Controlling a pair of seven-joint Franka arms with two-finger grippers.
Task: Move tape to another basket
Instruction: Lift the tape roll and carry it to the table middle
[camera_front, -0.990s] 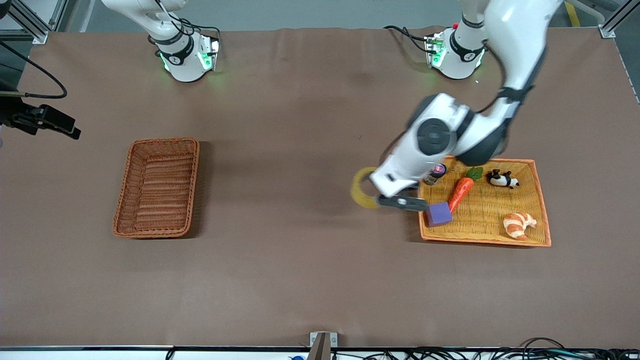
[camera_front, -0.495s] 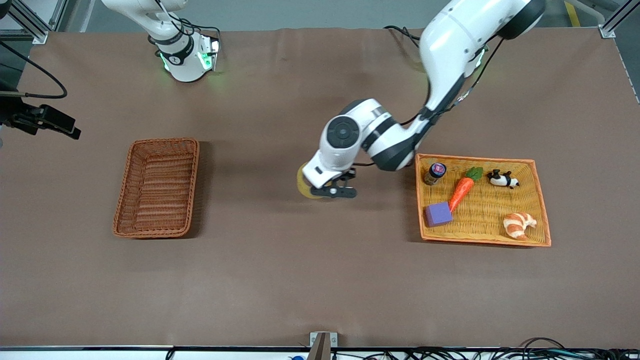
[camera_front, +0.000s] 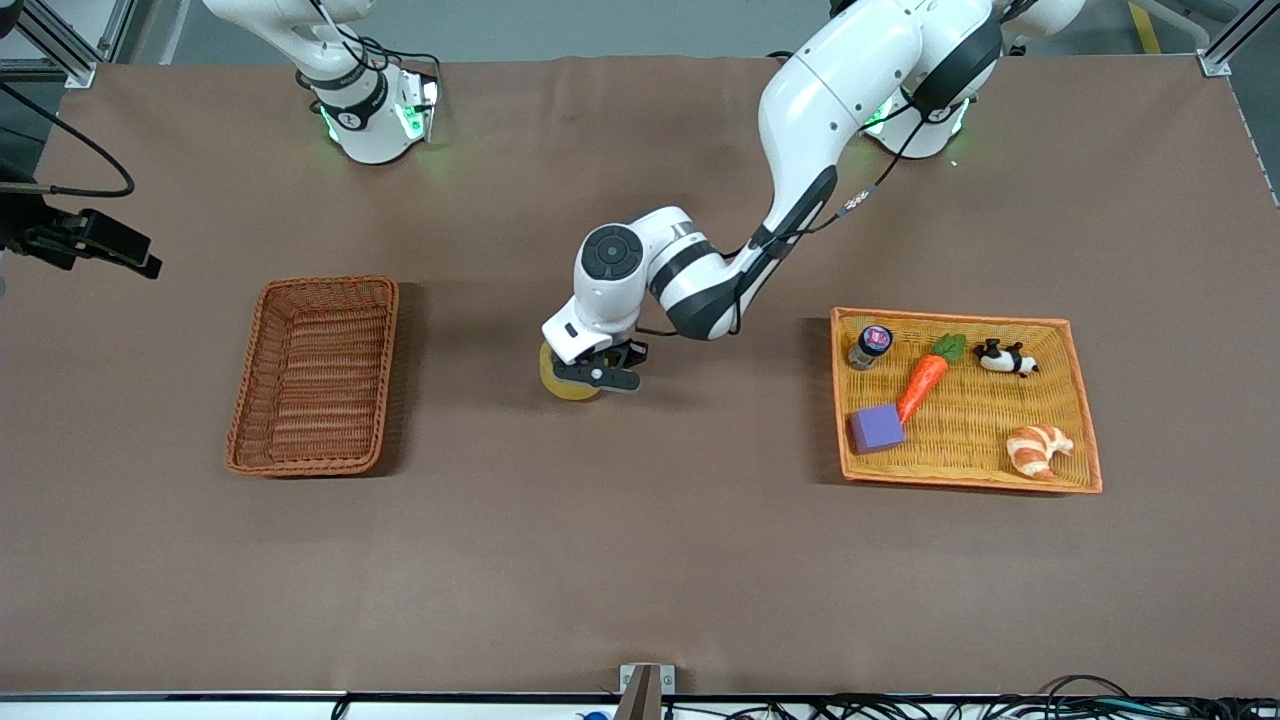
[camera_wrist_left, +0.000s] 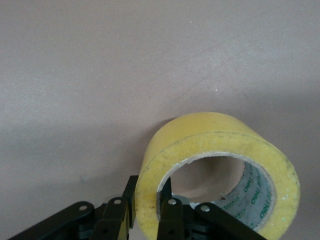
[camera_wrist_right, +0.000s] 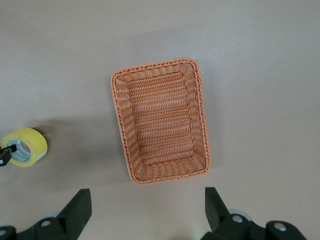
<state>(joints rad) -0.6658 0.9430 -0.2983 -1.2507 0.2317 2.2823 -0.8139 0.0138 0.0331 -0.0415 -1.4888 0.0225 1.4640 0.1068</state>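
My left gripper (camera_front: 597, 376) is shut on the wall of the yellowish tape roll (camera_front: 565, 381) and holds it low over the bare table, between the reddish-brown wicker basket (camera_front: 315, 375) and the flat tray. In the left wrist view one finger sits inside the hole of the tape (camera_wrist_left: 220, 165) and the other outside, at my left gripper (camera_wrist_left: 148, 189). My right gripper (camera_wrist_right: 147, 202) is open and empty, high over the table beside the basket (camera_wrist_right: 160, 120). The right wrist view also shows the tape (camera_wrist_right: 25, 146). The basket is empty.
A flat yellow tray with an orange rim (camera_front: 1085, 400) lies toward the left arm's end. It holds a small jar (camera_front: 870, 345), a carrot (camera_front: 925, 380), a panda toy (camera_front: 1003, 357), a purple cube (camera_front: 877, 427) and a croissant (camera_front: 1038, 450). My black right gripper (camera_front: 80, 240) juts in at the right arm's end.
My left gripper has carried the tape away from the tray's edge toward the wicker basket and has come lower. The right arm's base has not moved.
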